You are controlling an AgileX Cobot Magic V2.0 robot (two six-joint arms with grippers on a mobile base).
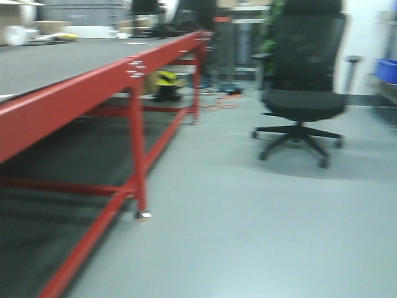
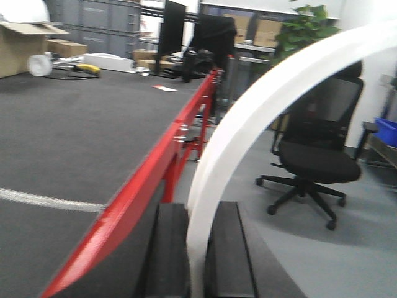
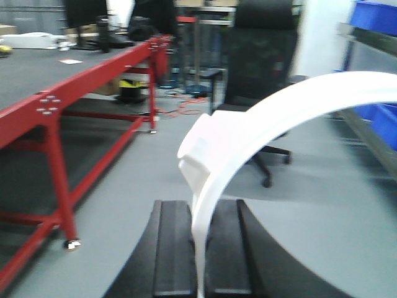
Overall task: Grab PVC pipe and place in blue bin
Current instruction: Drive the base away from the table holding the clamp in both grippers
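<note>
Workshop setting: grey floor, a red-framed table filling the left of the front view, and a black office chair at centre right. All three views are blurred.

**Status**
- The left gripper has both fingers closed on the lower end of the PVC pipe. The white arc rises from the grip towards the upper right of the frame.
- The right gripper is also clamped on a white arc, which has a stepped tab at frame centre.
- It cannot be determined whether the two views show one piece or two.
- The blue bin sits at the far right edge, well apart from the robot. Blue containers also appear at the upper right of the right wrist view.

**Hazards (assessed)**
- The pipe is gripped at one end only. The long free arc could pivot or slip between the pads if the base jolts.
- The raised arc end could strike the chair or the shelf edge beside the bin on approach.
- The orange cable on the floor, upper centre, could catch a wheel.
- Several blue containers are in view, so the pipe could be released into the wrong one.

**Markings**
No brand, label or text is legible. A small white slip lies on the tabletop, and its content is unreadable.
</note>
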